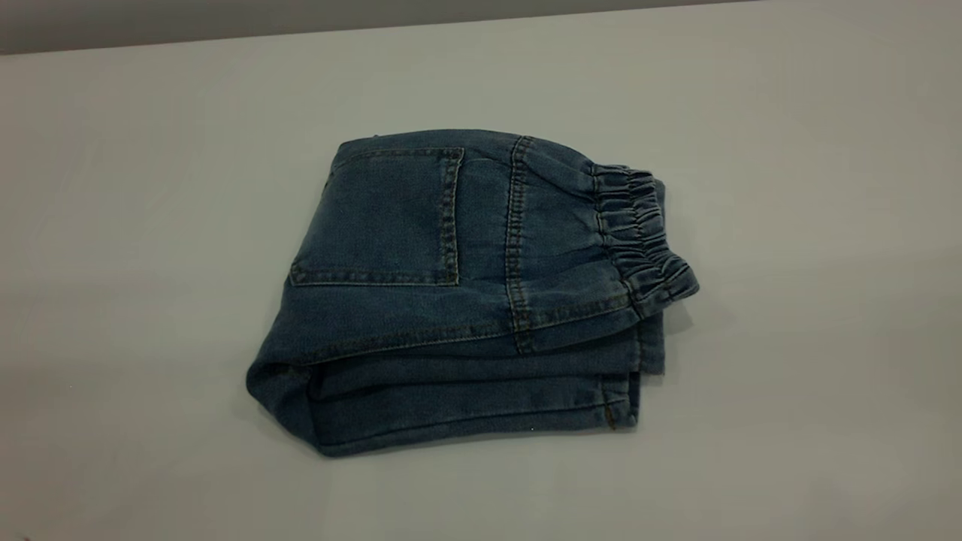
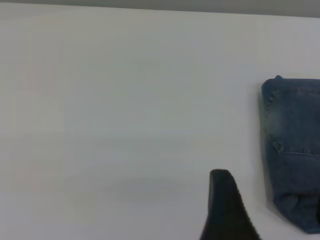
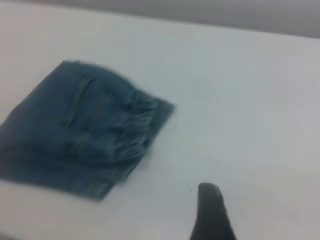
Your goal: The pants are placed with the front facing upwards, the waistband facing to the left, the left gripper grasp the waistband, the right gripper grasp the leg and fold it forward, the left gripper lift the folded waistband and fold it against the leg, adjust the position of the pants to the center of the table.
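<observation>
The pants (image 1: 421, 300) lie folded into a compact blue denim bundle in the middle of the table (image 1: 135, 225), back pocket up. The ruffled waistband (image 1: 639, 233) rests on top at the bundle's right end, over the leg layers. Neither gripper appears in the exterior view. In the left wrist view the left gripper (image 2: 248, 210) hangs over bare table beside the pants (image 2: 295, 150); one black finger (image 2: 225, 210) shows, with nothing against its toothed side. In the right wrist view the right gripper (image 3: 226, 210) is off to the side of the pants (image 3: 75, 140) and waistband (image 3: 142, 125), holding nothing.
Plain white tabletop surrounds the bundle on every side. The table's far edge (image 1: 301, 30) runs along the top of the exterior view, with a grey wall behind it.
</observation>
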